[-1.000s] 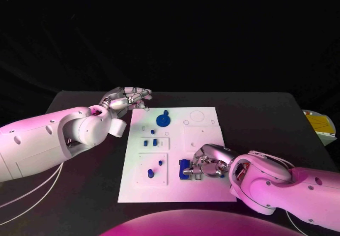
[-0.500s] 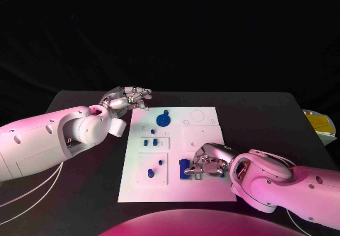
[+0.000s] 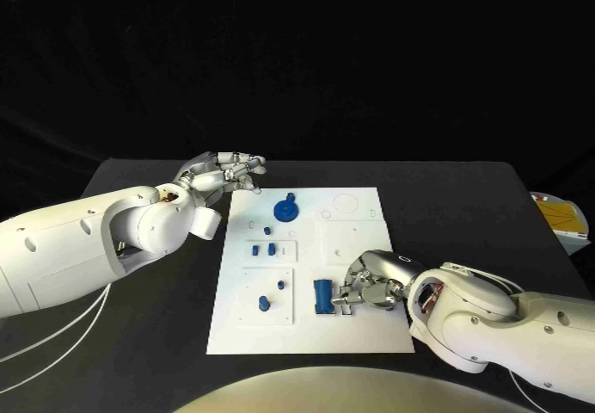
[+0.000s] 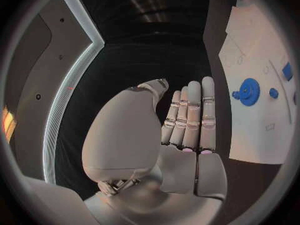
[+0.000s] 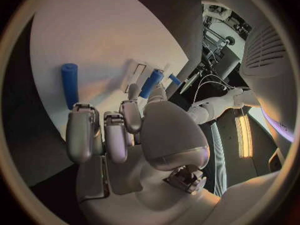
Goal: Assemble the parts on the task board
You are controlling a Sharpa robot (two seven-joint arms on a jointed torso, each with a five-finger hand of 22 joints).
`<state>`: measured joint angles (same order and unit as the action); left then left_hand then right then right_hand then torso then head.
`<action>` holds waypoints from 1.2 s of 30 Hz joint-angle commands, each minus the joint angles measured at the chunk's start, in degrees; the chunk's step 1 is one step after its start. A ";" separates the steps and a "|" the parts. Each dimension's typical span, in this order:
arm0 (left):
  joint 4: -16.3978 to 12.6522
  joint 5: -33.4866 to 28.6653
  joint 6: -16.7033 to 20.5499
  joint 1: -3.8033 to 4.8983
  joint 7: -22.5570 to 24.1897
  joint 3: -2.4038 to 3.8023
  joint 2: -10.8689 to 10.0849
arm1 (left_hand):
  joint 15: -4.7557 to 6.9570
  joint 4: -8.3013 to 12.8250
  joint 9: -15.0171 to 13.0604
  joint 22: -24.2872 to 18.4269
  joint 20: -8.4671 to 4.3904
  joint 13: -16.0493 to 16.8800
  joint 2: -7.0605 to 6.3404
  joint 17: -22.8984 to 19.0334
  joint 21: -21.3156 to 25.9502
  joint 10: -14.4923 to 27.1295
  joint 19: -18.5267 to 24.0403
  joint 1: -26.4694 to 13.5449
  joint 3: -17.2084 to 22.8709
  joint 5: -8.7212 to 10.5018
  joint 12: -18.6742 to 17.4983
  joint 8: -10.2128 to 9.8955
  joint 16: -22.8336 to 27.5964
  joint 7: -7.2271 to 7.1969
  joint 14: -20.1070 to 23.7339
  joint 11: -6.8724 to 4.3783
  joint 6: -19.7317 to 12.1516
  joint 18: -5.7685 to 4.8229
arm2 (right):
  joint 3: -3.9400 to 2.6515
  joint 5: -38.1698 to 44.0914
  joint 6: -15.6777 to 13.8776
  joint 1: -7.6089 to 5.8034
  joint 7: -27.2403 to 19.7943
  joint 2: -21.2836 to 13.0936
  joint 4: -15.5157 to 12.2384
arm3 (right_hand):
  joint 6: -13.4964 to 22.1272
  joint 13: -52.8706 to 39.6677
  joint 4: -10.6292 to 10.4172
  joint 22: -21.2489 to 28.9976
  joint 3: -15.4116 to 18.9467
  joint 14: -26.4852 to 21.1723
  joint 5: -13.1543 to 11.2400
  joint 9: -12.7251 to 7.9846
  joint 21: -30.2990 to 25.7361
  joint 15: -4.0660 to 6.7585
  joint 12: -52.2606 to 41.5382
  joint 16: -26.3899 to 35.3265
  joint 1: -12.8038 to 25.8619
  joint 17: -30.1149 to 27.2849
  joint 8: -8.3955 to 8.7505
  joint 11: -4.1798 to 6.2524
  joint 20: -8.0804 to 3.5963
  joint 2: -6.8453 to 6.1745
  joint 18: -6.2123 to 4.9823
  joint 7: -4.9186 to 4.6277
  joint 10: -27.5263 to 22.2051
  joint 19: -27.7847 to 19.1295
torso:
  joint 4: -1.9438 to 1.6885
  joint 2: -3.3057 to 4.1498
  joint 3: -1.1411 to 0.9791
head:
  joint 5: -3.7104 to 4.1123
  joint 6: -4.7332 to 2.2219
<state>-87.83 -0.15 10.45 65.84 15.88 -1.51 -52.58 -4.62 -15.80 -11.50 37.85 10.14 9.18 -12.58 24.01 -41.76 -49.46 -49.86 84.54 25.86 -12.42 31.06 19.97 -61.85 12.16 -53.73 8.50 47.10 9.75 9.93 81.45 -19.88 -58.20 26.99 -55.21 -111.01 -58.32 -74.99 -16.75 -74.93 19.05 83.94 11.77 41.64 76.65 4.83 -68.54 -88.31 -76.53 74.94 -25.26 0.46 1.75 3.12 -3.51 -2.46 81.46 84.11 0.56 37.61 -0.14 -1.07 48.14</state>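
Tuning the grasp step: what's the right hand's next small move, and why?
Probably move the right hand to the right, towards the long blue cylinder and away from the short blue part at its fingertips. The wrist view puts that part right by the thumb, but I cannot tell whether it is gripped. The long blue cylinder lies free on the task board beside the hand.

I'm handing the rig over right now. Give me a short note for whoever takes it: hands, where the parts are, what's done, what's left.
Left hand: holds nothing, fingers straight and together, off the far left corner of the task board.
Right hand: low over the board's near right part, next to the blue cylinder; whether it holds anything cannot be told.
Parts: blue gear at the far end; two small blue pieces mid-left; blue peg in the near left panel.
Done: cannot judge which parts are seated.
Left: probably the cylinder; check the outlines on the right.
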 commanded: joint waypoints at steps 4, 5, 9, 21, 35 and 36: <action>-0.20 0.12 -0.81 0.03 0.28 0.03 -0.02 | -0.12 -0.02 -0.05 -0.08 0.21 0.05 0.09 -0.09 0.19 0.47 0.10 0.47 0.23 -0.23 0.32 0.35 0.01 0.15 0.30 0.13 -0.44 0.68 | -0.01 0.26 -2.73 -0.16 -1.53 -1.39 -0.57 | 0.19 -0.75 0.15 -11.69 0.75 5.03 -0.05 -0.15 -0.59 0.15 -0.66 -0.09 -3.05 9.61 0.12 1.10 -0.40 3.78 0.98 -0.08 0.88 2.00 | -0.04 -0.01 0.05 | 0.17 0.02; -0.21 0.12 -0.80 0.03 0.29 0.03 -0.05 | -0.12 -0.02 -0.05 -0.08 0.21 0.05 0.09 -0.09 0.19 0.47 0.10 0.47 0.23 -0.23 0.32 0.35 0.01 0.15 0.30 0.13 -0.44 0.68 | -0.01 0.00 -3.41 -0.32 -1.92 -1.83 -0.66 | 0.62 -0.53 0.21 -11.61 0.89 5.02 -0.03 -0.27 -0.93 0.08 -0.27 -0.06 -3.31 9.56 0.38 1.00 -0.36 3.72 0.92 -0.23 0.67 1.90 | -0.05 -0.03 0.06 | 0.17 0.02; -0.28 0.12 -0.71 0.03 0.38 0.03 -0.19 | -0.12 -0.02 -0.06 -0.08 0.21 0.05 0.08 -0.10 0.21 0.50 0.09 0.46 0.24 -0.22 0.36 0.36 0.00 0.16 0.32 0.14 -0.46 0.67 | -0.05 -1.35 -5.83 -1.75 -3.88 -4.78 -1.18 | 3.08 0.39 0.40 -11.30 1.61 4.97 0.02 -1.51 -2.26 -0.76 1.42 0.01 -5.78 9.44 2.74 -0.05 0.24 3.30 0.73 -1.50 -0.36 1.49 | -0.01 -0.10 0.11 | 0.28 -0.02; -0.48 0.13 -0.83 0.03 0.79 0.02 -0.25 | -0.14 -0.06 -0.07 -0.08 0.22 0.04 -0.01 -0.10 0.23 0.52 0.09 0.37 0.18 -0.19 0.39 0.38 -0.01 0.16 0.33 0.15 -0.47 0.66 | 0.07 0.98 -2.17 -3.25 -3.03 -11.76 -1.54 | 4.09 0.94 0.56 -11.47 2.31 5.03 -0.56 -3.03 -1.69 -1.50 2.40 -0.10 -8.61 9.85 5.40 -0.88 0.92 2.91 0.85 -2.50 -0.90 1.64 | 0.10 -0.09 0.09 | 1.29 -0.32; -0.61 0.29 -0.86 0.03 0.87 0.02 -0.30 | -0.14 -0.06 -0.07 -0.08 0.22 0.04 -0.01 -0.10 0.23 0.52 0.09 0.37 0.18 -0.19 0.39 0.38 -0.01 0.16 0.33 0.15 -0.47 0.66 | 0.28 5.47 -0.35 0.50 0.80 -12.86 -2.11 | 2.65 0.75 0.08 -11.61 3.28 5.05 -1.01 -3.45 -1.13 -1.57 2.09 -0.13 -7.65 9.95 5.78 -0.88 1.09 3.18 0.93 -2.42 -0.64 1.82 | -0.03 0.02 0.04 | 1.45 -0.35; -0.62 0.29 -0.86 0.03 0.87 0.01 -0.31 | -0.14 -0.06 -0.07 -0.08 0.22 0.04 -0.01 -0.10 0.23 0.52 0.09 0.37 0.18 -0.19 0.39 0.38 -0.01 0.16 0.33 0.15 -0.47 0.66 | 0.28 5.85 -0.40 0.76 0.95 -12.59 -2.02 | 2.52 0.76 0.08 -11.62 3.37 5.04 -1.03 -3.48 -1.10 -1.56 2.10 -0.12 -7.49 9.92 5.80 -0.86 1.10 3.25 0.93 -2.40 -0.62 1.83 | -0.04 0.01 0.03 | 1.47 -0.35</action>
<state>-88.25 -0.09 10.45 65.84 16.03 -1.53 -52.93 -4.63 -15.80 -11.47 37.85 10.14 9.18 -12.58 23.97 -41.76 -49.25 -49.86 84.54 25.86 -12.42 31.06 19.97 -61.85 11.96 -53.73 8.71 46.90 9.75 10.19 84.10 -21.58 -57.80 26.28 -68.16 -113.08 -55.35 -74.10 -16.75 -74.91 22.08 83.72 10.97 38.20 75.32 3.33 -66.21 -88.31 -79.87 74.92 -19.70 -0.79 2.28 1.15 -3.51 -4.84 80.54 84.00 0.57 37.60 -0.07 0.38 47.80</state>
